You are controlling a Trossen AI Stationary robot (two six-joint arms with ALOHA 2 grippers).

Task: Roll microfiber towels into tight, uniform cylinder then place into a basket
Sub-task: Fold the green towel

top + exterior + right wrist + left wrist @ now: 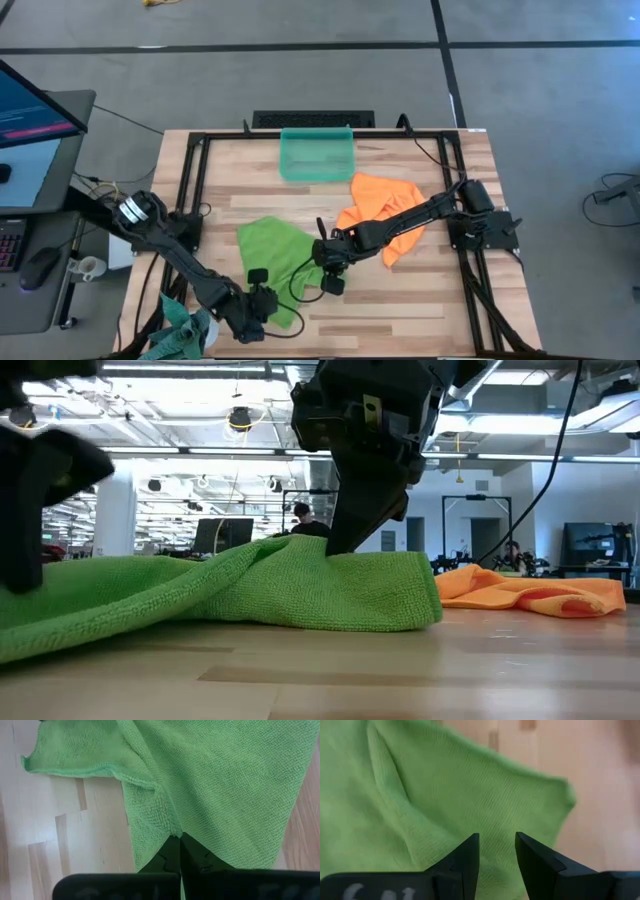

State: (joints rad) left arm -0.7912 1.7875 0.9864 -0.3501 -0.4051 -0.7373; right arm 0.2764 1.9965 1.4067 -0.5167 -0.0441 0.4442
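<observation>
The green towel [278, 252] lies unrolled on your tabletop [400, 310], toward the near-left part of it, a rumpled four-sided sheet whose long axis runs diagonally from its far-left corner down toward the near edge. Its weave is a fine, nubbly microfiber loop, soft enough that a raised fold stands up along it in the low view, where the cloth [250, 595] humps up under the pincer. Your right pincer [331, 278] sits at the towel's right edge with its jaws clenched on the cloth; in the right wrist view the two dark fingers [172, 855] meet tight on a hemmed edge. Your left pincer [256, 318] is at the towel's near corner, fingers [470, 857] parted with a gap between them and the green cloth showing behind that gap; you cannot tell whether they touch it. The orange towel [385, 215] lies crumpled to the right, partly under the right arm, its long axis also slanting. The basket [317, 155], a low-walled translucent teal plastic rectangle, stands at the far edge with its long side across the tabletop, well apart from the green towel. A darker teal cloth [180, 325] hangs at the near-left corner.
</observation>
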